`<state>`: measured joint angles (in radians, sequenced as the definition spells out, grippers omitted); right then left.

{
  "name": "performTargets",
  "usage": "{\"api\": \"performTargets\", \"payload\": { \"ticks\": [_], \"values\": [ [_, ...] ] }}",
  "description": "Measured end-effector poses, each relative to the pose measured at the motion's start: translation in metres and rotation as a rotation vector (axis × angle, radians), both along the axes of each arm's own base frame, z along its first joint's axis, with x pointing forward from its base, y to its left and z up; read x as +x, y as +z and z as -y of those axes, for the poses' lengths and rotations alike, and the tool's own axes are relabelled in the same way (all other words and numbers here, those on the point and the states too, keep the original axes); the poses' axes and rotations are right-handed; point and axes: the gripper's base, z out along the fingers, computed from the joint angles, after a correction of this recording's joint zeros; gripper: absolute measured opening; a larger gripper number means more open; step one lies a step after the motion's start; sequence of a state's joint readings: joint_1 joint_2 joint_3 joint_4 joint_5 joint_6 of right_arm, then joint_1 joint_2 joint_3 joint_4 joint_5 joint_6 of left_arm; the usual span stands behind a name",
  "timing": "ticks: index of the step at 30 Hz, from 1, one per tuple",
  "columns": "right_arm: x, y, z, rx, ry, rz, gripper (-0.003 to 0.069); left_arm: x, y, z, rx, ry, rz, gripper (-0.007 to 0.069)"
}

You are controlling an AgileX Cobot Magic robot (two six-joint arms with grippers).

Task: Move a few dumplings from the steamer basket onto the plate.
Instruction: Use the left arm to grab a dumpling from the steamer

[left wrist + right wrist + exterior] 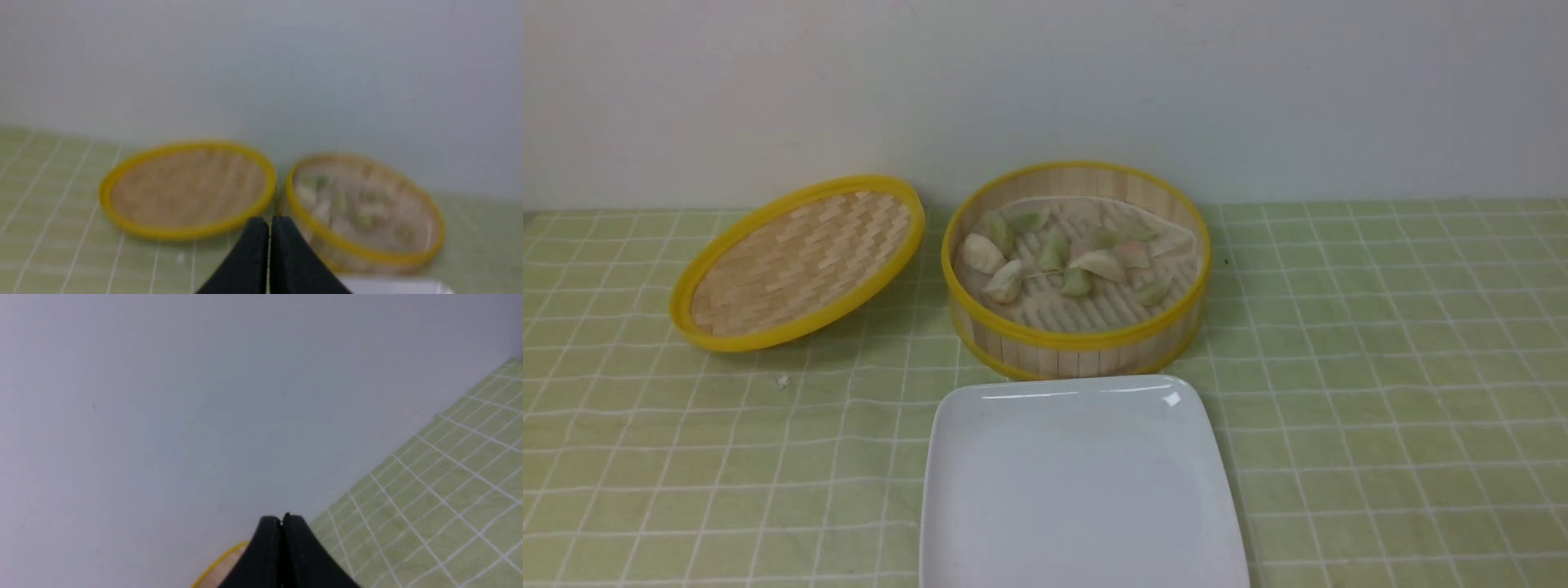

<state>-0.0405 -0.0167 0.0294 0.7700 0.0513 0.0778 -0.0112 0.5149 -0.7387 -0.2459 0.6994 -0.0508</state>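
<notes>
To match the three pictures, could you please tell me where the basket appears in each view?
Front: basket at centre, behind the plate.
Left wrist: basket blurred, beside the lid, past the shut left fingers.
Right wrist: only a yellow rim sliver by the right fingers; basket or lid, unclear.
Shared landmark: the green checked cloth, in all three.

Steamer basket (1086, 358) tan, yellow rims; dumplings (1101, 263) beige, green, pinkish; plate (1078, 490) white; lid (796, 261) at 9 o'clock woven tan, yellow-rimmed; tablecloth (1380, 367) green, white grid.

The plate (1082, 490) runs off the front view's edge; left-wrist dumplings (369, 210) look blurred
</notes>
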Motion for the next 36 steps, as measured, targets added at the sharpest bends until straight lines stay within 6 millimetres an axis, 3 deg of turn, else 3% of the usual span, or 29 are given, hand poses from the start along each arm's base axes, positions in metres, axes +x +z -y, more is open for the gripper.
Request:
{"api": "performTargets", "payload": {
  "ticks": [5,10,14,18,22,26,31,33,36],
  "values": [
    [0.0,0.001,0.001,0.035,-0.012,0.015,-0.0015,0.04,-0.012,0.01,0.094,-0.193,-0.414,-0.0006],
    [-0.001,0.005,-0.001,0.079,0.021,0.009,-0.0015,0.081,-0.036,0.018,0.05,-0.288,-0.608,-0.0006],
    [-0.007,0.043,-0.013,-0.006,0.145,0.006,-0.0015,0.118,-0.046,0.019,0.039,-0.308,-0.69,-0.0006],
    [-0.001,0.083,-0.026,-0.15,0.284,-0.099,-0.0015,0.154,-0.044,0.022,0.047,-0.325,-0.712,-0.0006],
    [0.024,0.111,-0.04,-0.342,0.493,-0.333,-0.0015,0.195,-0.037,0.044,0.114,-0.393,-0.701,-0.0006],
    [0.056,0.125,-0.042,-0.492,0.644,-0.564,-0.0015,0.228,-0.034,0.073,0.169,-0.473,-0.704,-0.0006],
    [0.095,0.13,-0.033,-0.588,0.678,-0.771,-0.0015,0.269,-0.044,0.106,0.206,-0.542,-0.693,-0.0006],
    [0.101,0.129,-0.032,-0.595,0.677,-0.797,-0.0015,0.276,-0.045,0.111,0.212,-0.548,-0.683,-0.0006],
    [0.116,0.125,-0.03,-0.6,0.684,-0.85,-0.0015,0.305,-0.06,0.131,0.248,-0.56,-0.653,-0.0005]
  ]
}}
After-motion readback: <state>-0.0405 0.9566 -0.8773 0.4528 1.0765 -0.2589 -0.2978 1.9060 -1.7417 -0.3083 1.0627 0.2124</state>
